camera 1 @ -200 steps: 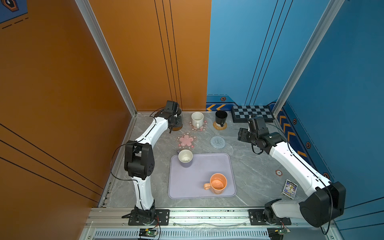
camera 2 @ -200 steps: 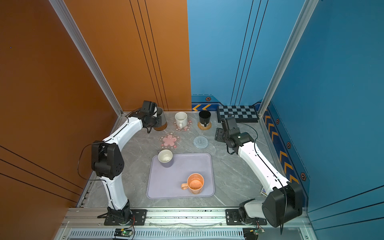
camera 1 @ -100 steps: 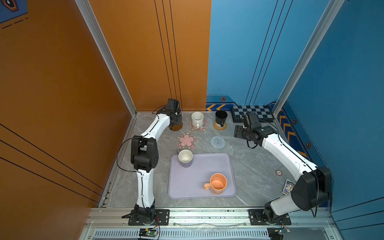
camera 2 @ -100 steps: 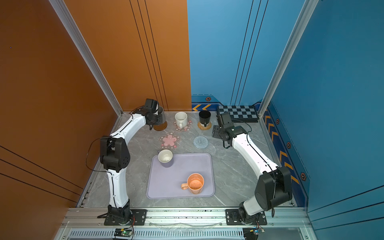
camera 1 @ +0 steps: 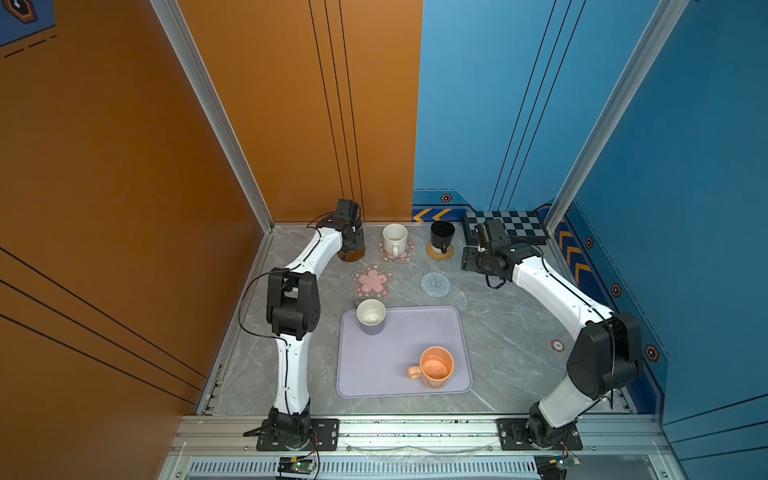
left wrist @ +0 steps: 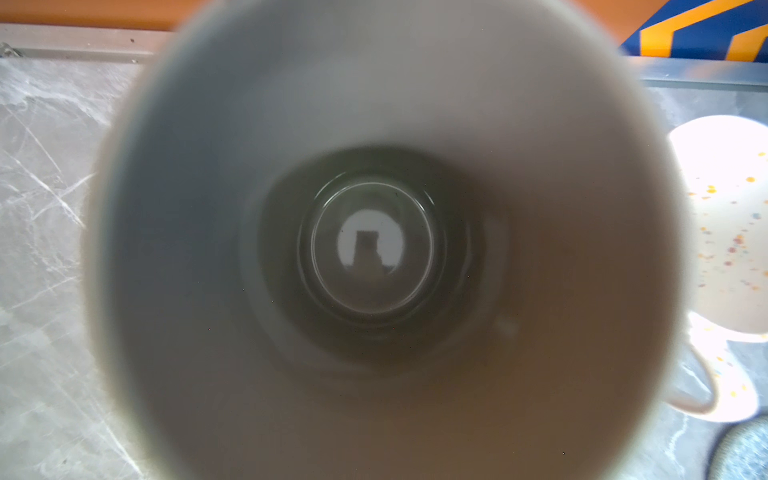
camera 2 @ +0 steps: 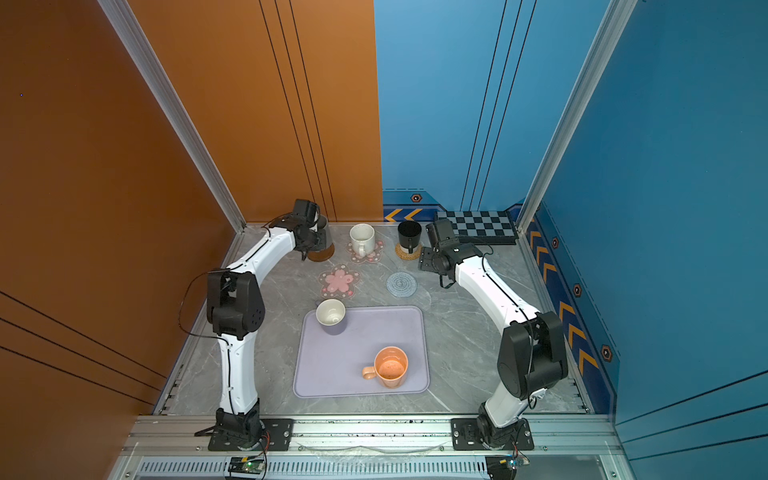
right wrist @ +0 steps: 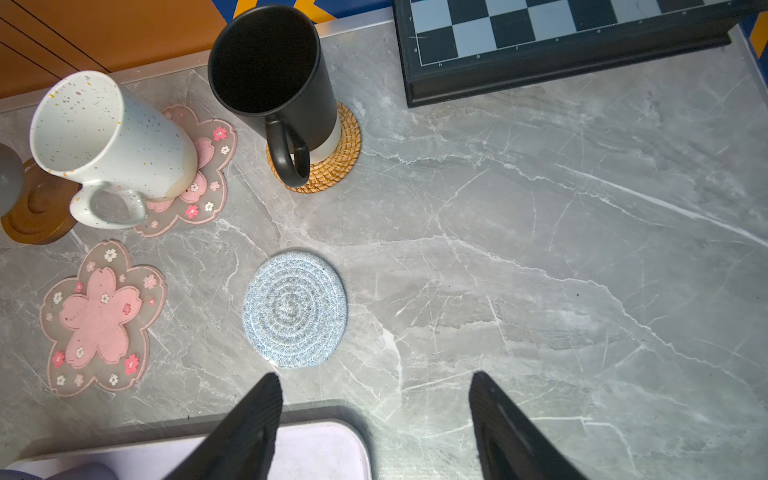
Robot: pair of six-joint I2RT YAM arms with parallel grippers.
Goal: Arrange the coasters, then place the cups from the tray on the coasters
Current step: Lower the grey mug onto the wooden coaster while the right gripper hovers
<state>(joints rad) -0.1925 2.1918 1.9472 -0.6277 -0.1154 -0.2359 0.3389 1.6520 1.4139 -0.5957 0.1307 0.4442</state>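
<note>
Risk sits with left hand [camera 1: 352,240], clamped on grey mug [left wrist: 374,124] at brown coaster [right wrist: 37,216]: release off-centre and it tips; right hand [right wrist: 374,376] hangs open.

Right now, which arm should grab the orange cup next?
Probably the right. The right gripper is open and empty, and the orange cup sits on the right side of the tray. The left gripper is shut on the grey cup at the brown coaster.

Woven rattan coaster [right wrist: 345,151], matt black mug [right wrist: 309,109]
</note>
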